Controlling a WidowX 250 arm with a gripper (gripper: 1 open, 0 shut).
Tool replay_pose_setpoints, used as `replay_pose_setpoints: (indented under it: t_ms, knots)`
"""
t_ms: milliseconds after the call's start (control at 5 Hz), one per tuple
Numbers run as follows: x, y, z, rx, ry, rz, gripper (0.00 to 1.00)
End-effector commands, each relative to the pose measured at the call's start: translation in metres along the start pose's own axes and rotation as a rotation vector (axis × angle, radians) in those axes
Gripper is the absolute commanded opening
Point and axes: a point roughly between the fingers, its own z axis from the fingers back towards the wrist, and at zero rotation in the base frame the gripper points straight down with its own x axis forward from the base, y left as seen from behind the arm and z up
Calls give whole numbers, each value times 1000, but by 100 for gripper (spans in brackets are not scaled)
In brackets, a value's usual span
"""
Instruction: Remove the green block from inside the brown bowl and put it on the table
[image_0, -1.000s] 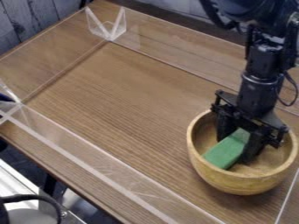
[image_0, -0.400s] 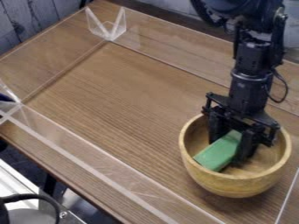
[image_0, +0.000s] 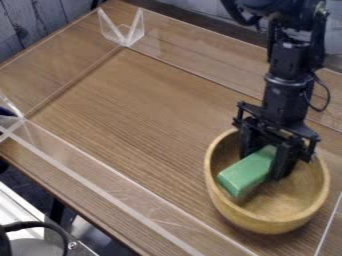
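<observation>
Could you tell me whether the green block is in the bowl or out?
In: the green block sits within the brown bowl's rim, gripper shut on it.

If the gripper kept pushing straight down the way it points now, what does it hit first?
Probably the inside floor of the brown bowl: the gripper, shut on the green block, points steeply down into it. Depth is unclear.

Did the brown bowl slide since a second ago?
Yes. The brown bowl has slid a little toward the picture's left and nearer edge, measured against the table grain lines, while the gripper stays shut on the green block.
</observation>
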Motion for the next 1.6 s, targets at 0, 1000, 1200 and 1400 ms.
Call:
replay_pose_setpoints:
  t_ms: [0,1000,1200,1400]
  knots:
    - [11,7,18,-2,-61,-42,0]
    - [-6,30,52,60,-176,16,0]
    - [-13,42,96,0,-238,37,0]
    - [-17,51,124,-61,-257,44,0]
